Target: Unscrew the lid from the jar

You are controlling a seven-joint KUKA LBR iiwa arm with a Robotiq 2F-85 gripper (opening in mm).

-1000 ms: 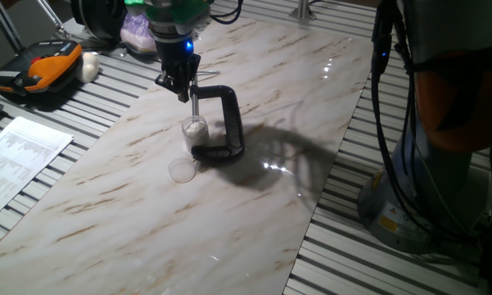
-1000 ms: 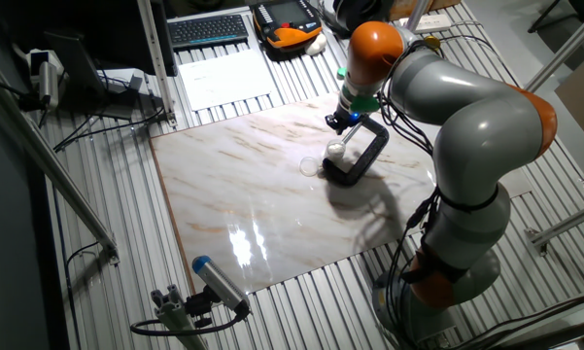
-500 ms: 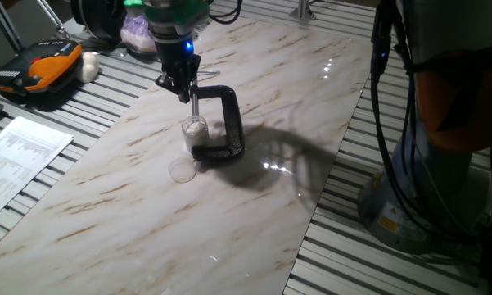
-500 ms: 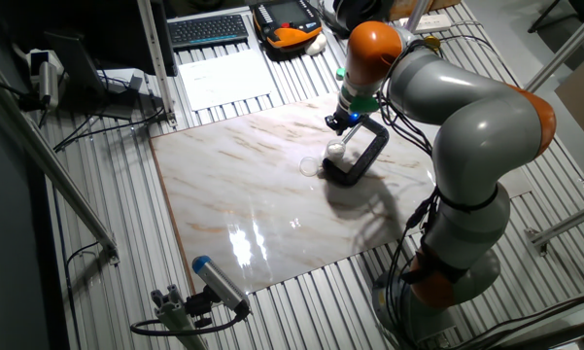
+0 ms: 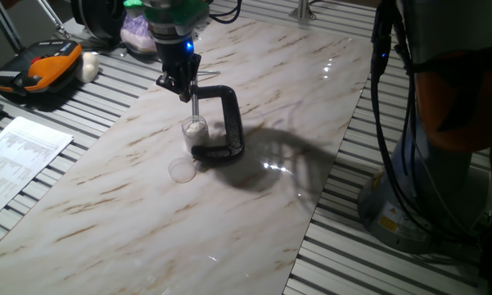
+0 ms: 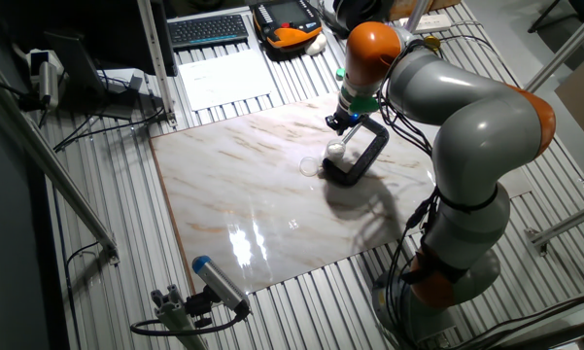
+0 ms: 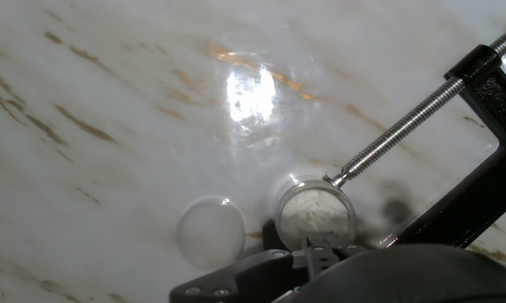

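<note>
The tiny clear jar (image 5: 195, 129) stands upright, pinched in the black C-clamp (image 5: 227, 123) under its metal screw. Its top is bare. The round whitish lid (image 5: 182, 170) lies flat on the marble, a little in front of the jar and apart from it. My gripper (image 5: 183, 88) hangs well above the jar and the clamp screw, fingers together and holding nothing. From the other side I see the gripper (image 6: 341, 121), jar (image 6: 337, 151) and lid (image 6: 309, 165). In the hand view the lid (image 7: 211, 231) lies left of the jar (image 7: 315, 213), and the gripper (image 7: 320, 251) shows at the bottom edge.
The clamp's threaded screw (image 7: 408, 124) and frame (image 7: 480, 181) crowd the jar's right side. A paper sheet (image 5: 16, 156), an orange and black device (image 5: 37, 70) and a keyboard (image 6: 209, 29) lie on the slatted bench around the marble slab (image 5: 229, 213).
</note>
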